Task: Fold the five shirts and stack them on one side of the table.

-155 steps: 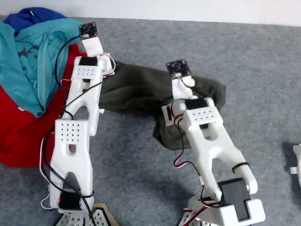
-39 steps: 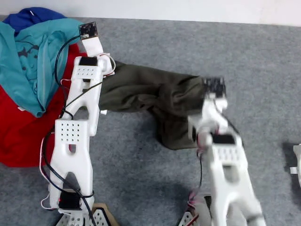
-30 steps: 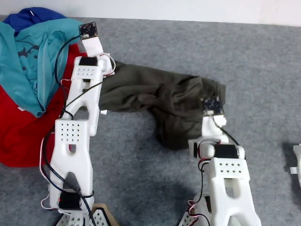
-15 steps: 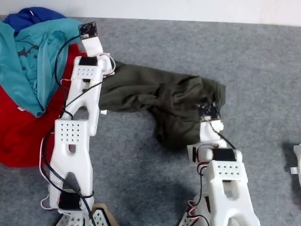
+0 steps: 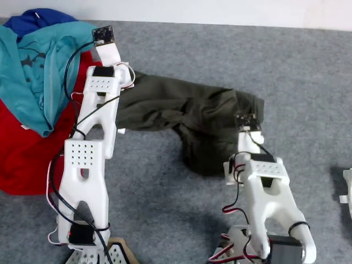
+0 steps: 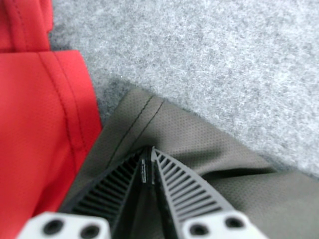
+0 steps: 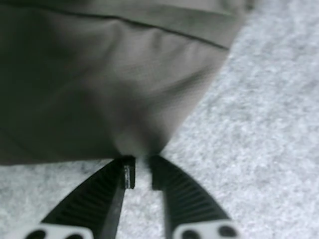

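The right hand (image 7: 142, 174), slightly open, is now back at the near edge of the olive shirt (image 5: 165, 104). The left hand (image 6: 148, 164) grips its corner, so I think folding can start.

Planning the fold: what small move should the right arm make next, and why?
Probably nudge the right gripper forward and close: its jaws stand slightly apart just short of the olive shirt, whose far edge the left gripper pinches.
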`<move>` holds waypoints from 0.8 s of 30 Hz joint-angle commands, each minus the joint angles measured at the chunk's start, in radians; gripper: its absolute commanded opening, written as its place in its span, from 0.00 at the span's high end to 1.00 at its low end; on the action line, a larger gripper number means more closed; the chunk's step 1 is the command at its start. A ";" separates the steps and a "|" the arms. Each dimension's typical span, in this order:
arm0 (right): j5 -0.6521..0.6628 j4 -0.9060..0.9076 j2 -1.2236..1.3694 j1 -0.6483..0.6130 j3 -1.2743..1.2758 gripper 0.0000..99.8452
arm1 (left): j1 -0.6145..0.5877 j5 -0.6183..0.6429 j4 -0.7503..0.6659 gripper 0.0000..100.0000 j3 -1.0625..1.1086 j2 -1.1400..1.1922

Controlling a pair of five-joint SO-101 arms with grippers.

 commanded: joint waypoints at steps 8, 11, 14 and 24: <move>0.005 -0.077 -0.050 0.005 -0.041 0.99 | -0.028 0.002 -0.008 0.99 -0.018 0.002; 0.002 -0.079 -0.067 0.005 -0.045 0.99 | -0.028 0.002 -0.008 0.99 -0.018 0.002; -0.069 -0.084 -0.085 0.005 -0.050 0.99 | -0.028 0.002 -0.008 0.99 -0.018 0.002; -0.086 -0.285 -0.088 -0.004 -0.050 0.99 | -0.027 0.002 -0.009 0.99 -0.018 0.002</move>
